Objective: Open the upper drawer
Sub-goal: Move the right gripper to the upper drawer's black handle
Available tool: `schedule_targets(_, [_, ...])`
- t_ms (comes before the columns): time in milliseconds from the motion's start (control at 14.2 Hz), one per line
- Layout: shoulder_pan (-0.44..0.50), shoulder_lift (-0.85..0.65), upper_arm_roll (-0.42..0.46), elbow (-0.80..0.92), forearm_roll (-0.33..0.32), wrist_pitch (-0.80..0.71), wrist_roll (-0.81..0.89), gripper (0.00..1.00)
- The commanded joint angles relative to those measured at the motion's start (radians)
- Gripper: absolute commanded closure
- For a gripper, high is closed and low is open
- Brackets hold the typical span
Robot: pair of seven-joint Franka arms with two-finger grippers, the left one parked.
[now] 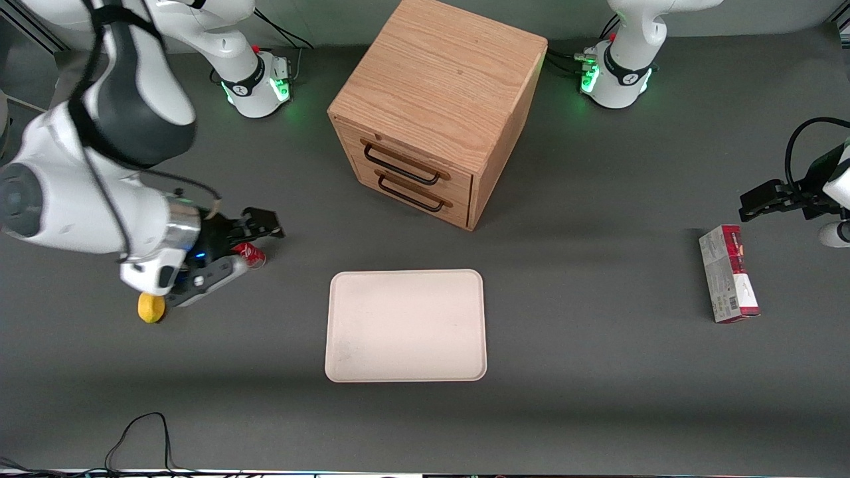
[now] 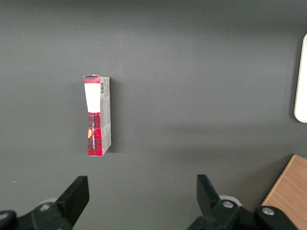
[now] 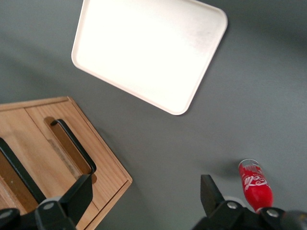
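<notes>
The boxy oak cabinet (image 1: 438, 79) stands at the back middle of the table, both drawers shut flush. The upper drawer (image 1: 425, 164) carries a black bar handle (image 1: 401, 166); the lower drawer's matching handle (image 1: 410, 194) sits just beneath. My right gripper (image 1: 271, 224) hovers high over the table toward the working arm's end, nearer the front camera than the cabinet and well apart from it. Its fingers (image 3: 79, 191) stand wide open with nothing between them. In the right wrist view the gripper (image 3: 144, 191) faces the cabinet front, where the upper drawer's handle (image 3: 17, 175) and the lower handle (image 3: 72, 143) both show.
A cream tray (image 1: 405, 325) lies in front of the cabinet, nearer the front camera. A red can (image 1: 251, 254) lies just under the gripper and a yellow fruit (image 1: 151, 308) beside the wrist. A red and white box (image 1: 728, 282) rests toward the parked arm's end.
</notes>
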Motion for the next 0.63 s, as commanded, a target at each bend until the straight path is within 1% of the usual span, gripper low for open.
schedule_targets(0, [0.062, 0.014, -0.003, 0.027, -0.027, -0.001, -0.026, 0.00])
schedule_targets(141, [0.088, 0.023, 0.006, 0.033, -0.023, 0.004, -0.052, 0.00])
schedule_targets(211, [0.108, 0.025, 0.024, 0.033, -0.030, 0.022, -0.109, 0.00])
schedule_targets(282, [0.152, 0.026, 0.024, 0.028, -0.037, 0.053, -0.178, 0.00])
schedule_targets(423, [0.172, 0.039, 0.030, 0.022, -0.012, 0.056, -0.194, 0.00])
schedule_targets(563, [0.188, 0.042, 0.059, 0.001, 0.016, 0.052, -0.204, 0.00])
